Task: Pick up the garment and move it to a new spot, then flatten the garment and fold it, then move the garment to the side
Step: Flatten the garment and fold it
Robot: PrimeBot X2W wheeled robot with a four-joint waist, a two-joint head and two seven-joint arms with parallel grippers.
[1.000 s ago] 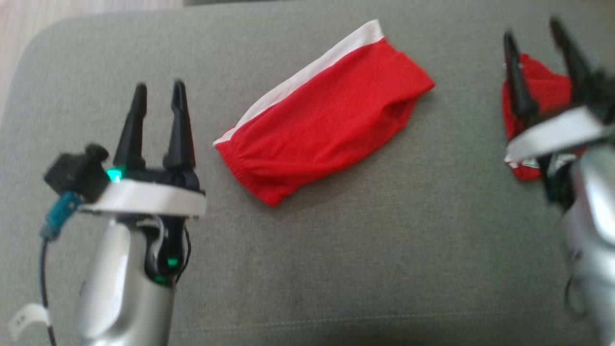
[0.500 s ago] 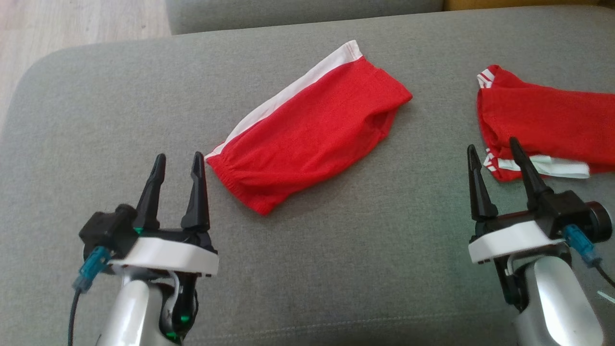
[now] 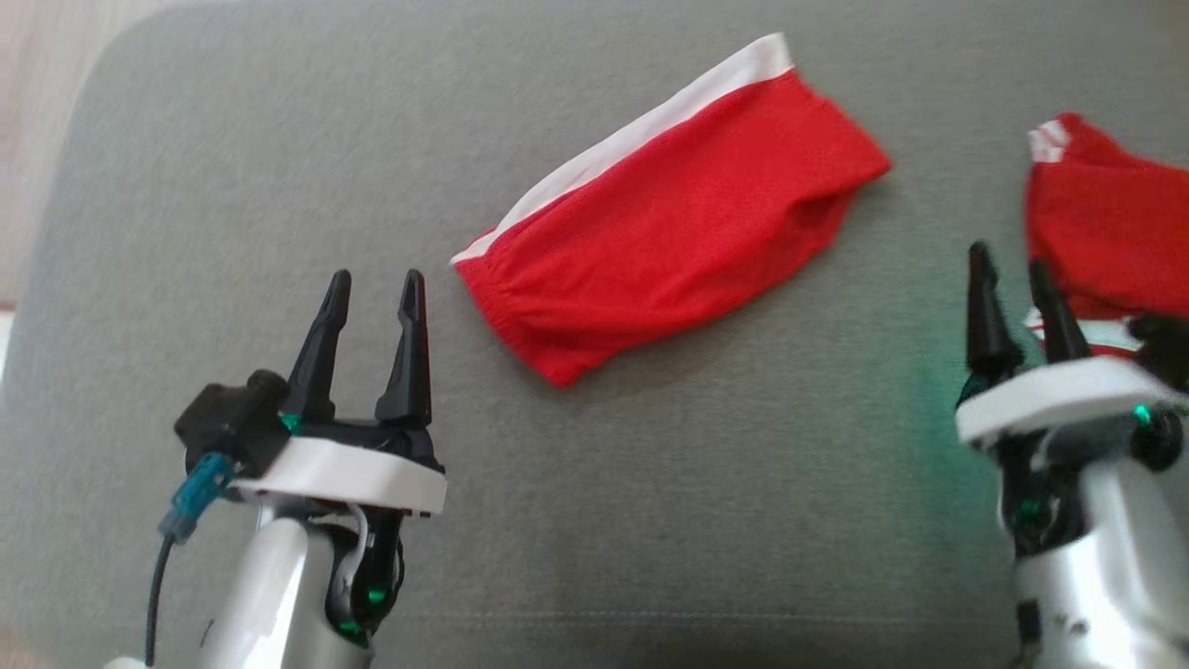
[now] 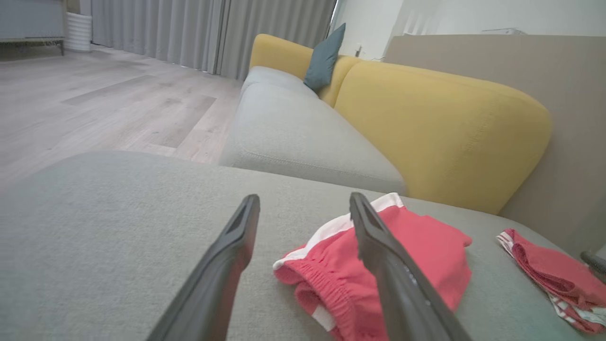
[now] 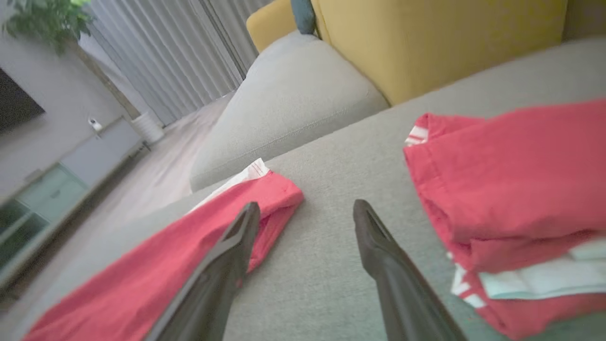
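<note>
Head view: red cloth shorts with a white edge (image 3: 669,218) lie in the middle of the grey sofa seat (image 3: 650,520). Left claw (image 3: 378,276) and right claw (image 3: 1008,256) gape wide, empty. Probably light and floppy; pinch the near stretchy end.

Home living room, grey and yellow sofa (image 4: 303,128), teal cushion (image 4: 324,57), long grey curtains (image 4: 189,28), wood floor (image 4: 94,104), leafy plant (image 5: 47,19)

My left gripper (image 3: 377,276) ends in two long, black, tapering fingers (image 3: 407,362) on a white collar (image 3: 344,474) above a silver forearm (image 3: 269,595). A black camera block (image 3: 228,427) on its left carries a teal connector (image 3: 195,497) and a dark cable (image 3: 154,595). Green lights (image 3: 374,596) glow near the wrist. My right gripper (image 3: 1008,255) is built alike.
</note>
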